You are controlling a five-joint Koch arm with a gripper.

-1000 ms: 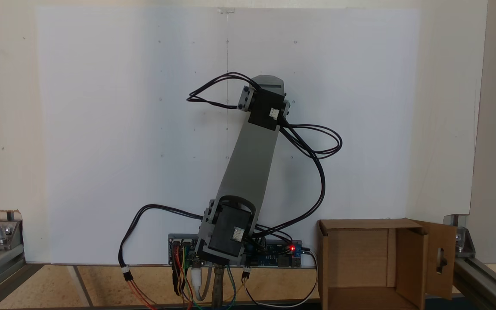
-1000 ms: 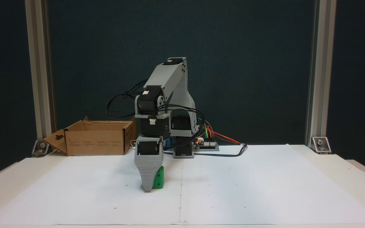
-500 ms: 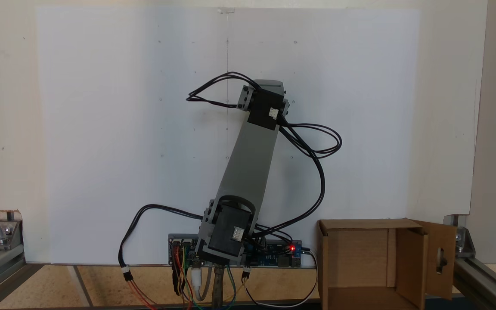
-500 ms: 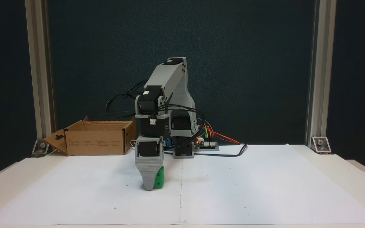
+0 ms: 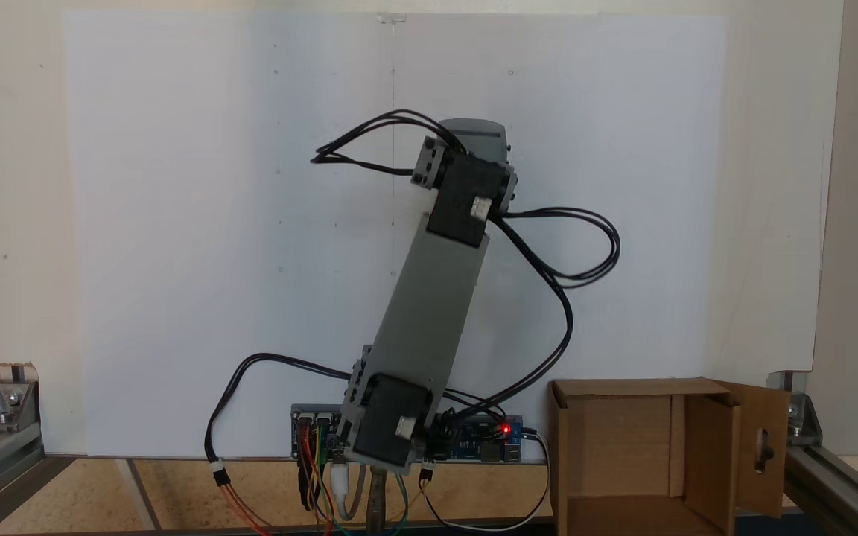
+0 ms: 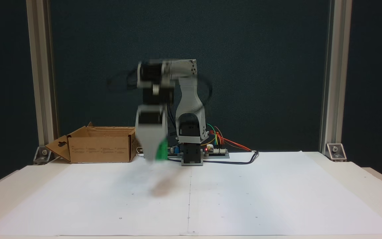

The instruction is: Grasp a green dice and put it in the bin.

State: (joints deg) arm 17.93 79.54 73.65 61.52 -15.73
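Since the earlier frame the gripper (image 6: 152, 158) has risen off the white paper sheet (image 6: 244, 199), carrying the green dice (image 6: 161, 152) clenched against its blurred jaw, now clear above the sheet. Motion blur smears the arm (image 6: 164, 71); the second jaw cannot be made out. Farther back, the cardboard bin (image 6: 99, 149) stands at the left.

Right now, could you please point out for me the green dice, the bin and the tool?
green dice (image 6: 161, 151): fixed view from the front, on its blurred green side, off the table.
bin (image 6: 99, 149): same view, on its front cardboard wall.
tool (image 6: 151, 156): same view, near its blurred grey tip, beside the dice.
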